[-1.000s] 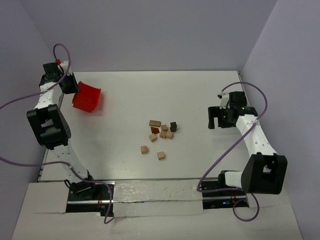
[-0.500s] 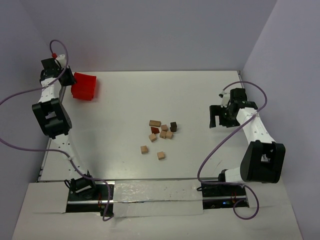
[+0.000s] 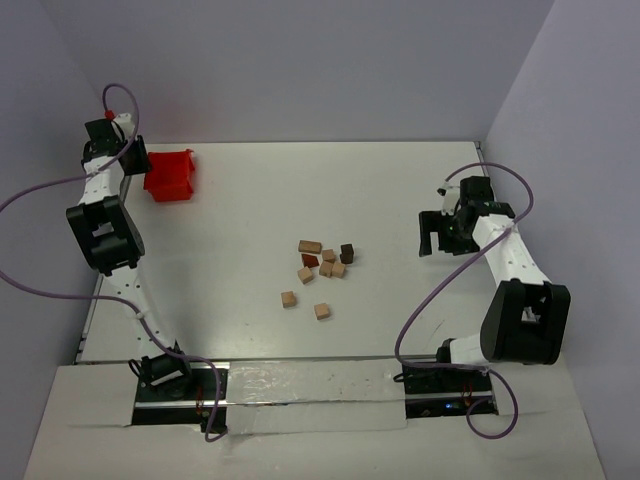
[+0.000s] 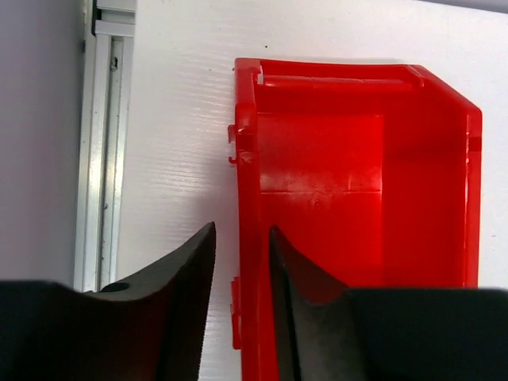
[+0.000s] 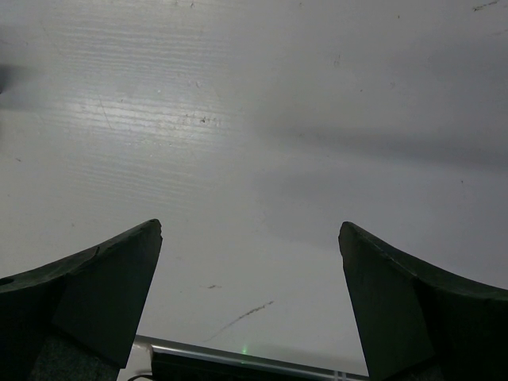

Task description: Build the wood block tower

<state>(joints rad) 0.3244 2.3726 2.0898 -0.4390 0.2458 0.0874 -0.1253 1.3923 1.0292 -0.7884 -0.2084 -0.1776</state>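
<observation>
Release of the red bin [image 4: 248, 159] looks like the step in hand: the left gripper [image 4: 242, 230] straddles the bin's left wall at the far-left corner of the tabletop [image 3: 400, 180], its fingers only slightly apart, with a thin strip of white showing between the outer finger and the plastic, so the wall is no longer pinched. To finish this well, I would open the fingers further before any lift, then rise straight up off the wall so neither pad catches the rim and drags or tips the bin; only then swing toward the middle. The wood blocks [image 3: 328, 256] lie loose in the centre of the tabletop, a small cluster of tan, reddish-brown and dark brown pieces with two tan strays [image 3: 288, 298] nearer the arms, none stacked, so no tower has begun. The right gripper [image 5: 250, 230] hangs spread wide over bare tabletop to the right of the blocks, holding nothing. Compared with a second ago, the bin has gone from a tilted pose nearer the centre to sitting flat and open side up in the corner, the left fingers have loosened from a tight clamp, and the blocks have not shifted.
</observation>
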